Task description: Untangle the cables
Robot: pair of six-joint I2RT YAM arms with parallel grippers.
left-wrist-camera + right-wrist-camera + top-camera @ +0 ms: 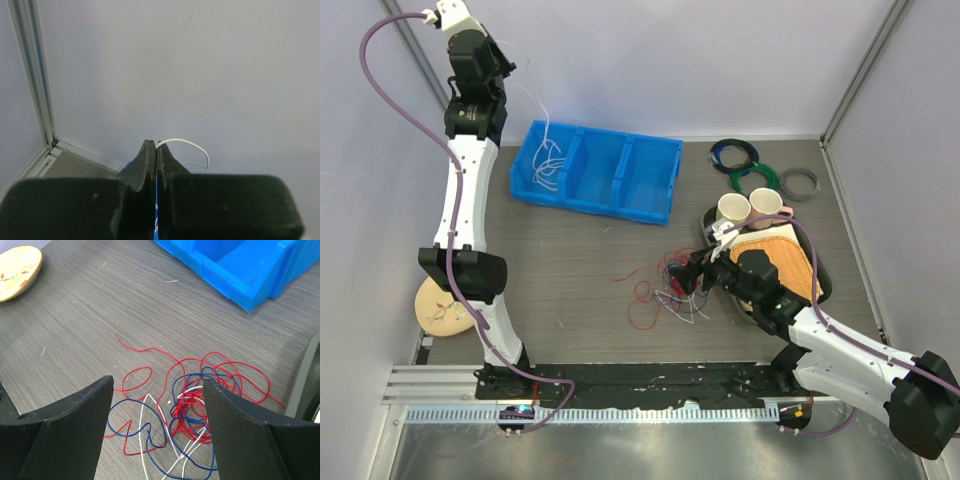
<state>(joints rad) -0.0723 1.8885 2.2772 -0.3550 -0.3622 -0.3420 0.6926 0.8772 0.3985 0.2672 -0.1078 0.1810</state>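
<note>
Landmark: the blue bin [590,200], three compartments, at the far side of the table; every place below is taken from it.
Left pincer [156,146]: raised high above the bin's left end. Its jaws are pressed together with the white cable [190,145] nipped at the very tip, and a short curl pokes out past the fingers.
White cable, the rest: it hangs from that grip down into the bin's left compartment, where white loops lie (my reading: you hold it high so the whole length drains in before you let go).
Right pincer [157,382]: on the near side of the bin, off its right end. Its jaws are wide apart with nothing between them, and it hovers low over the tangle [192,400].
Tangle: red, dark blue and white strands, with a tight red knot in the middle and looser loops trailing off to the left.
Why it waits there: likely poised to take the next strand once the white one is dropped.
Risk: the red knot may lift as one lump, so go for a loose outer loop.
</note>
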